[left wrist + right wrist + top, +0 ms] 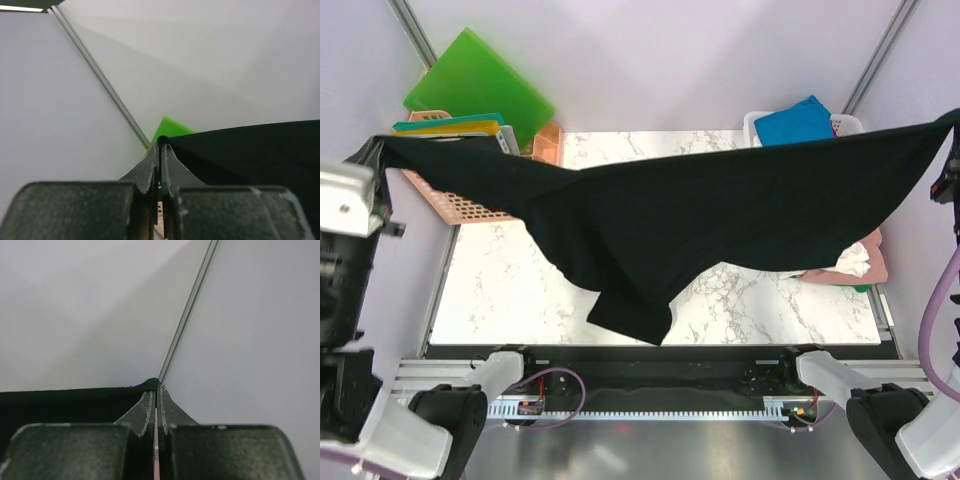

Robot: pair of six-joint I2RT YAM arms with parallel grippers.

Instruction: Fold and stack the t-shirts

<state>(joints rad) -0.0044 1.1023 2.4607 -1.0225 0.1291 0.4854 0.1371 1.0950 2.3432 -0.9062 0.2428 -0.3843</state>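
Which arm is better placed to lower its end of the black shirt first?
Probably left: left gripper and right gripper both pinch the shirt, but its slack hangs leftward over bare table; the right end crosses a clothes pile.

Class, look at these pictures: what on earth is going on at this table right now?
Two robot arms hold a black t-shirt stretched in the air between them, above the marble table. The left gripper is shut on one end and the right gripper on the other. The middle sags, with a flap hanging toward the near edge. A blue t-shirt lies in a white basket at the far right.
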